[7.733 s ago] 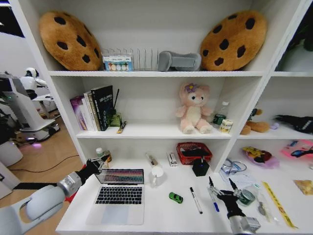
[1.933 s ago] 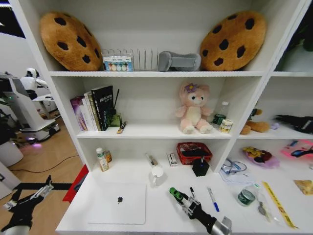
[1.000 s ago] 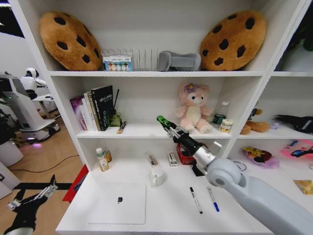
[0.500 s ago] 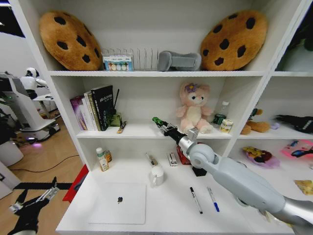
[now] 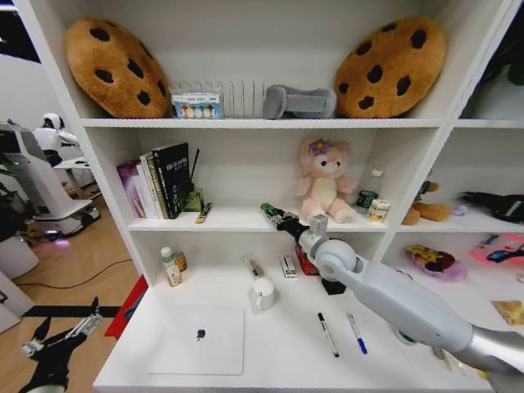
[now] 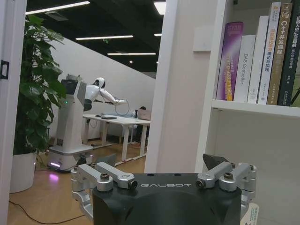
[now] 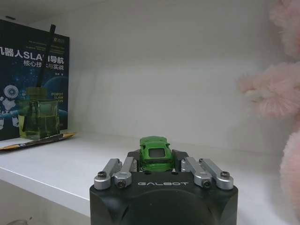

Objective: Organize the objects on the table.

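My right gripper reaches over the middle shelf, shut on the tiny green toy car. In the right wrist view the car sits nose-out between the fingers of that gripper, just above the white shelf board. The silver laptop lies closed on the left of the white table. Two white pens lie side by side to its right, one black-capped and one blue-capped. My left gripper is held open above table height, to the left of the table's edge.
A pink plush sits on the middle shelf just right of the car, with books and a green diffuser bottle at the left. A white mug, a red basket and a small bottle stand at the table's back.
The right gripper has carried the green car from the table up to the middle shelf and over the last half second lowered it slightly toward the board. The laptop has been shut.
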{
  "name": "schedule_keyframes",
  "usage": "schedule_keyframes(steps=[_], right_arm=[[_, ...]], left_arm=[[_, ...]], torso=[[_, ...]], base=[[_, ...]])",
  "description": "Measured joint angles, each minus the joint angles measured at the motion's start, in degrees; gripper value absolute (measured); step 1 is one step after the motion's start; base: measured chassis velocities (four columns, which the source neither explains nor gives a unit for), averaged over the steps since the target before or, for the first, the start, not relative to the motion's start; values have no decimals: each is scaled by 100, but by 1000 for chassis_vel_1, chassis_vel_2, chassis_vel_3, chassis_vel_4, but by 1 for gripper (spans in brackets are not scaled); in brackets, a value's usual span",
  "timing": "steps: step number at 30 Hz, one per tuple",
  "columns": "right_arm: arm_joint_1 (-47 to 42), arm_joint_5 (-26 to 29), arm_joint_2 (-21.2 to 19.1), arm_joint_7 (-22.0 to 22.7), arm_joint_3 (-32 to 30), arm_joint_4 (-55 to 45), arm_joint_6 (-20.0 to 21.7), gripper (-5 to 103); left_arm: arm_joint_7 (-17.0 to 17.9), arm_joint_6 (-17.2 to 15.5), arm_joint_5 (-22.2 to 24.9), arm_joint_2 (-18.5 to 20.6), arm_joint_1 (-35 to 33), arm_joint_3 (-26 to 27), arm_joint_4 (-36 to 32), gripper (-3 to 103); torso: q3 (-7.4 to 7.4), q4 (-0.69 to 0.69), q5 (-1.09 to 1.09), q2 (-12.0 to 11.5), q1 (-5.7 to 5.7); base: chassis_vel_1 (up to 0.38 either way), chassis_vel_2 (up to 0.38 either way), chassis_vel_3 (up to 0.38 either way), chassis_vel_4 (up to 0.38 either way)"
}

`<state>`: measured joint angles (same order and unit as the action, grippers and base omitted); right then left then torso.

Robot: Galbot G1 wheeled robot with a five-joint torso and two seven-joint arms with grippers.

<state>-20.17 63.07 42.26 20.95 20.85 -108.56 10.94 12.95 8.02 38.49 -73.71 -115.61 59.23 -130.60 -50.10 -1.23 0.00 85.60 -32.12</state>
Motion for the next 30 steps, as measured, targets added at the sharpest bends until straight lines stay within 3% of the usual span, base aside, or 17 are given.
schedule_keyframes(steps=[5, 8, 10, 11, 14, 16, 18, 21, 24, 30], right_arm=[[-12, 24, 27, 85, -10, 2, 46, 33], [-47, 24, 24, 99, -20, -2, 73, 47], [-54, 24, 24, 101, -22, -5, 78, 47], [-62, 54, 24, 101, -37, -22, 97, 59], [-62, 76, 21, 103, -53, -43, 124, 59], [-62, 89, 3, 116, -100, -101, 139, 76], [-62, 101, -8, 121, -121, -132, 147, 76], [-121, 216, -160, 141, -322, -557, 184, 91], [-314, 348, -345, 118, -600, -1034, 303, 99], [-1021, 302, -870, 120, -1424, -1942, 422, 100]], left_arm=[[-2, 37, 4, 3, -35, 27, 25, 100], [0, 39, 21, 20, -17, 41, 38, 100], [0, 39, 22, 23, -8, 41, 39, 100], [2, 39, 22, 26, 8, 35, 41, 100], [2, 37, 21, 27, 13, 23, 44, 100], [2, 36, 21, 27, 14, 23, 50, 100], [2, 36, 22, 28, 14, 27, 55, 100], [6, 36, 49, 52, 14, 79, 81, 100], [-2, 36, 66, 66, 17, 92, 86, 100], [-40, 35, 41, 73, 26, 37, 80, 100]], torso=[[0, 1, 0, 0, 0], [0, 0, 0, 0, 0], [0, 0, 0, 0, 0], [0, 0, 0, 0, 0], [0, 0, 0, 0, 0], [0, 0, 0, 0, 0], [0, 0, 0, 0, 0], [0, 1, -1, 0, 0], [0, 1, -1, 0, 0], [1, -1, 1, 0, 1]], base=[[0, 0, 0, 0], [0, 0, 0, 0], [0, 0, 0, 0], [0, 0, 0, 0], [0, 0, 0, 0], [0, 0, 0, 0], [0, 0, 0, 0], [0, 0, 0, 0], [0, 0, 0, 0], [0, 0, 0, 0]])
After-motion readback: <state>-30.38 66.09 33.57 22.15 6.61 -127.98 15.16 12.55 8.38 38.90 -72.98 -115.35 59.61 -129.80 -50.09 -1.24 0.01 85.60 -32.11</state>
